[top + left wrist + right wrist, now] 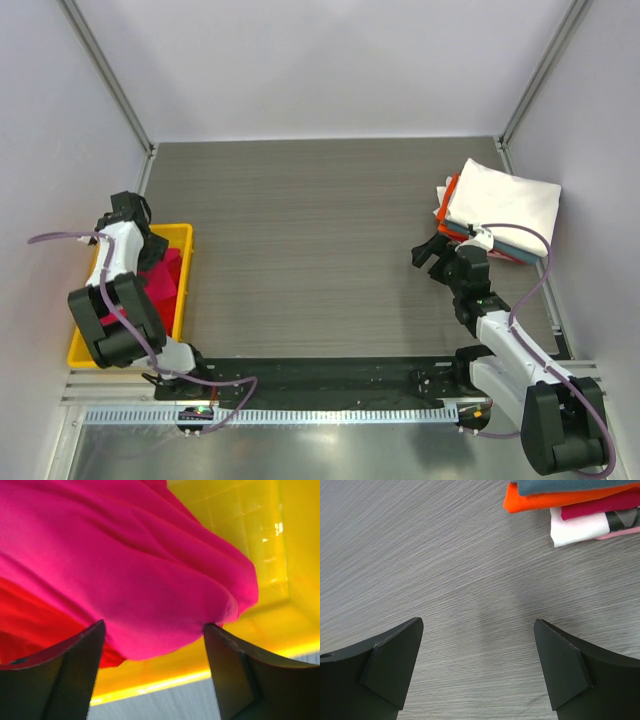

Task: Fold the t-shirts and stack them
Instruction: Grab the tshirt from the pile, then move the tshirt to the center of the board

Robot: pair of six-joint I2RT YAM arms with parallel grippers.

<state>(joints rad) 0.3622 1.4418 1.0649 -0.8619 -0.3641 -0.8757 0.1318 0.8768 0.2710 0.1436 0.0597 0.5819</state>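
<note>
Fetching the next t-shirt from the tray
The left end effector (154,627) is down in the yellow tray (250,525), its fingers spread either side of a bulge of the magenta t-shirt (125,570), which lies over a red t-shirt (30,615). The next move, I judge, is to pinch that cloth and lift it onto the counter (320,230). The right end effector (478,622) hangs spread wide and empty over bare counter, near the stack of folded t-shirts (570,502)
</note>
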